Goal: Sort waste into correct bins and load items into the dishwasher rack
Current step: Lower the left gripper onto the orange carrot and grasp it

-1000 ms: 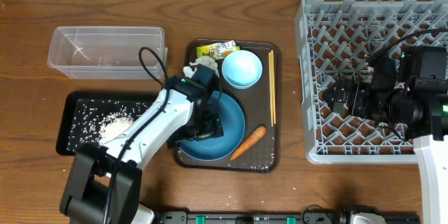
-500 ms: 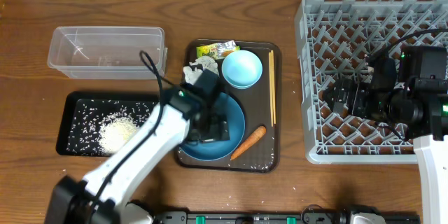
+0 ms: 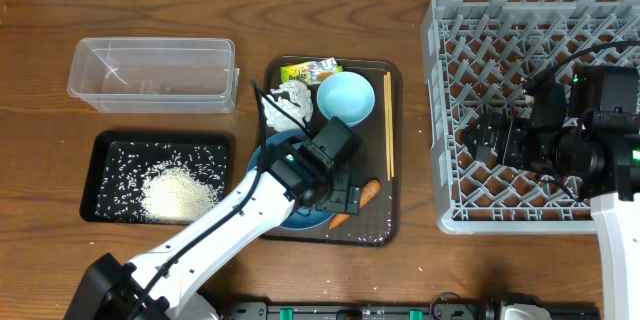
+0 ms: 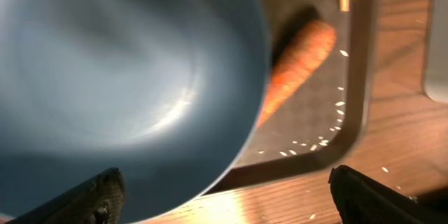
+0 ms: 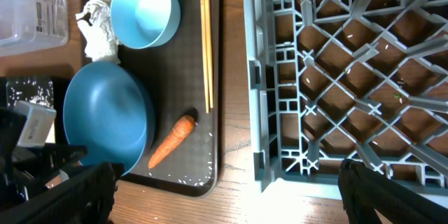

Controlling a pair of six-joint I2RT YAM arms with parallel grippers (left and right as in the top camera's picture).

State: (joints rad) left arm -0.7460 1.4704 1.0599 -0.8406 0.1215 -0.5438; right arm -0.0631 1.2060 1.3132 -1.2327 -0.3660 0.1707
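On the brown tray [image 3: 378, 230], the large dark blue bowl [image 3: 308, 217] is half covered by my left arm. My left gripper [image 3: 338, 200] hangs open and empty over the bowl's right rim, close beside the orange carrot [image 3: 368, 190]. In the left wrist view, the bowl [image 4: 119, 77] fills the left, the carrot [image 4: 297, 63] lies past its rim, and my gripper [image 4: 227, 199] holds nothing. The small light blue bowl [image 3: 345, 97], crumpled tissue [image 3: 288, 103], snack wrapper [image 3: 308, 70] and chopsticks [image 3: 388, 125] lie on the tray. My right gripper [image 3: 478, 138] is open above the grey dishwasher rack [image 3: 530, 20].
The black tray [image 3: 100, 210] at the left holds a heap of rice [image 3: 178, 192]. Behind it stands the clear tub [image 3: 152, 73]. Loose rice grains [image 4: 308, 147] dot the brown tray's front right corner. In the right wrist view, the rack's wall [image 5: 255, 77] stands just right of the chopsticks [image 5: 205, 42].
My left gripper has swung right across the big bowl to its right rim by the carrot, uncovering the tissue. The right arm has not moved.
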